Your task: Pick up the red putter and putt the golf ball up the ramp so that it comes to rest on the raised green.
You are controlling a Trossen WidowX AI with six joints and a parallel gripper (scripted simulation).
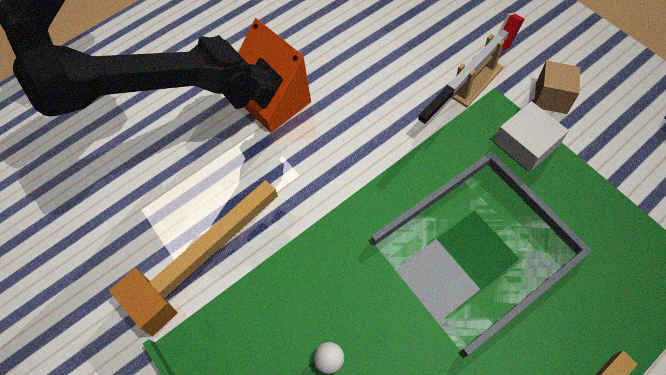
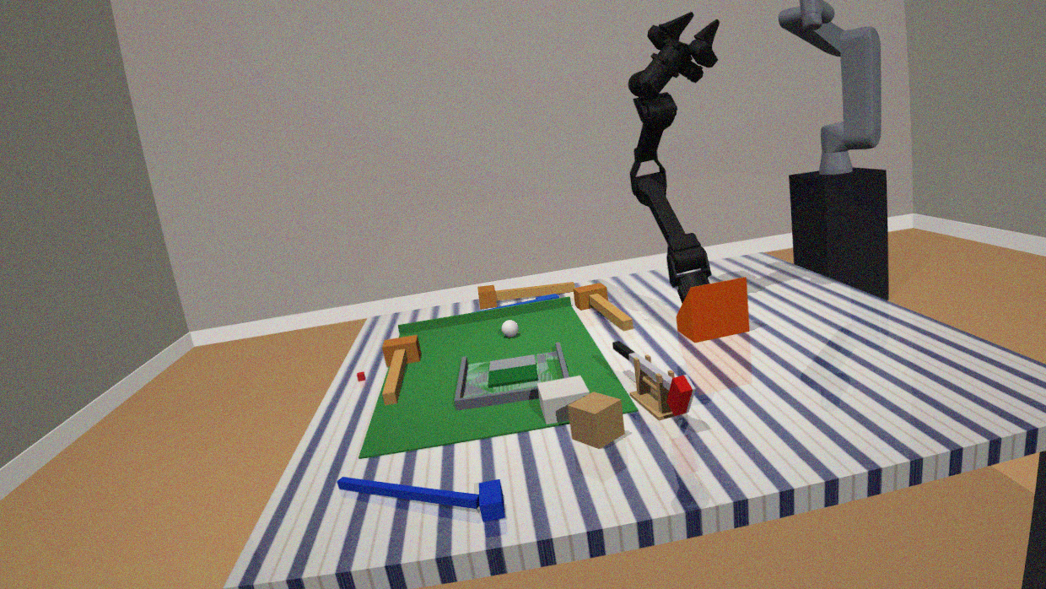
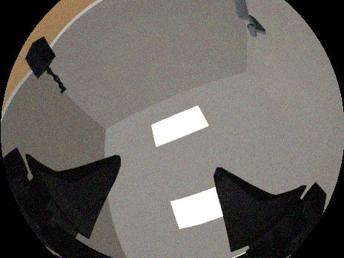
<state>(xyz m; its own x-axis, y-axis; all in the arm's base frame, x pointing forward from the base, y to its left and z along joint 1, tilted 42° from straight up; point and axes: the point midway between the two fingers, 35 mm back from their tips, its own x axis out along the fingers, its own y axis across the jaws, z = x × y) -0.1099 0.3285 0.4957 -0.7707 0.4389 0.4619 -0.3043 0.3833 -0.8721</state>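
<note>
The tool (image 2: 689,30) is raised high above the worktop (image 2: 841,409), pointing upward, fingers spread wide with nothing between them. The red putter (image 1: 470,70) lies on its wooden stand (image 1: 479,77) at two o'clock, just beside the green mat (image 1: 288,288); the golf ball (image 1: 328,357) sits at six o'clock.

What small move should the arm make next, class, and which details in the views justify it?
Probably swing down toward the red putter. The pincer stands open and empty, raised high and pointing up, so the wrist view shows only walls and ceiling. The putter lies untouched on its wooden stand, black grip free, and the golf ball waits on the green mat.
</note>
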